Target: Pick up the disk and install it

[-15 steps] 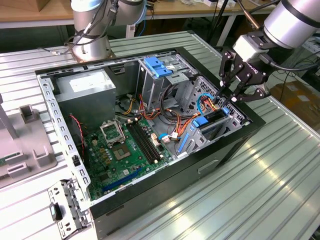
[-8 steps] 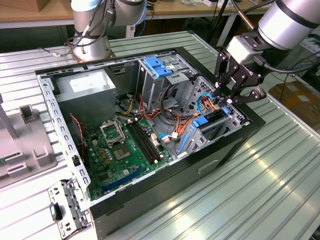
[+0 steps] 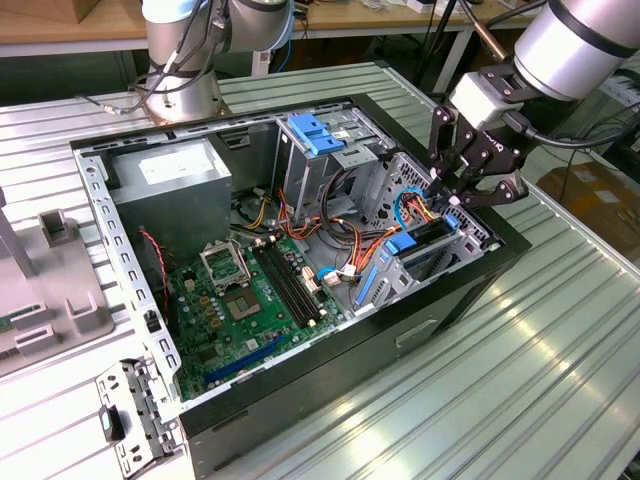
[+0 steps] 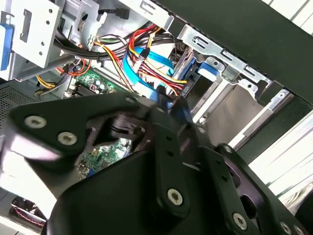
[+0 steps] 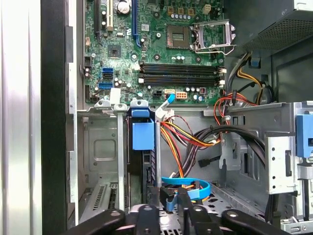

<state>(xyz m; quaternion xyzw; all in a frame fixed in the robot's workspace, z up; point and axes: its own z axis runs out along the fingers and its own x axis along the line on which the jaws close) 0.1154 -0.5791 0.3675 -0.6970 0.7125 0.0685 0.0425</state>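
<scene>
The disk stands on edge in the drive bay at the front corner of the open computer case, on the exterior view's right. Its blue side rail shows at the top. In the first wrist view the disk appears edge-on in the bay under its blue tab. My gripper hangs just above the bay, apart from the disk, with its black fingers partly open and nothing between them. Its tips hover over the blue data cable.
Inside the case lie the green motherboard, the grey power supply box and an upright grey cage with a blue latch. Bundled coloured cables run beside the bay. A grey fixture sits at the exterior view's left.
</scene>
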